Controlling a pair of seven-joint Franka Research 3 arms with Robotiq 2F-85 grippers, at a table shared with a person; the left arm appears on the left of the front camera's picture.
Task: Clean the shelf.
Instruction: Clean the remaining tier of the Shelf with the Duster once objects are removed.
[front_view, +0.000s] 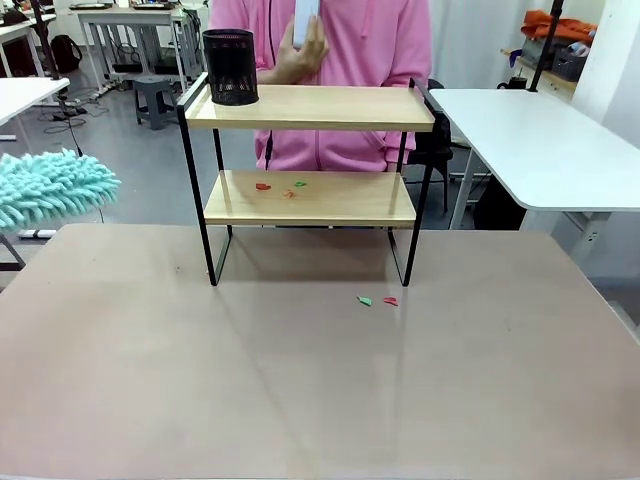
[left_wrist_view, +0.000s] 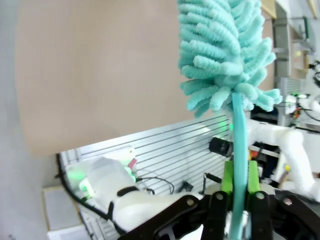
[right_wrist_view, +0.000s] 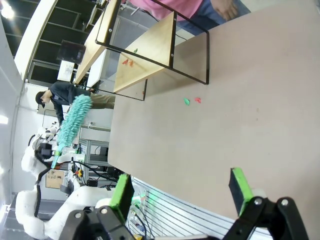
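The shelf (front_view: 310, 108) stands at the far middle of the table, with two light wooden boards in a thin black frame; it also lies sideways in the right wrist view as the shelf (right_wrist_view: 145, 55). Small red and green scraps (front_view: 280, 187) lie on its lower board, and two more scraps (front_view: 377, 300) lie on the table in front. A teal fluffy duster (front_view: 45, 187) pokes in at the left edge. My left gripper (left_wrist_view: 239, 187) is shut on the duster's handle (left_wrist_view: 239, 150). My right gripper (right_wrist_view: 182, 192) stands open above the table's near side.
A black mesh pen cup (front_view: 230, 67) stands on the top board's left end. A person in a pink hoodie (front_view: 340, 50) stands behind the shelf, holding a white object in one hand (front_view: 300, 45). A white table (front_view: 530, 140) stands at the right.
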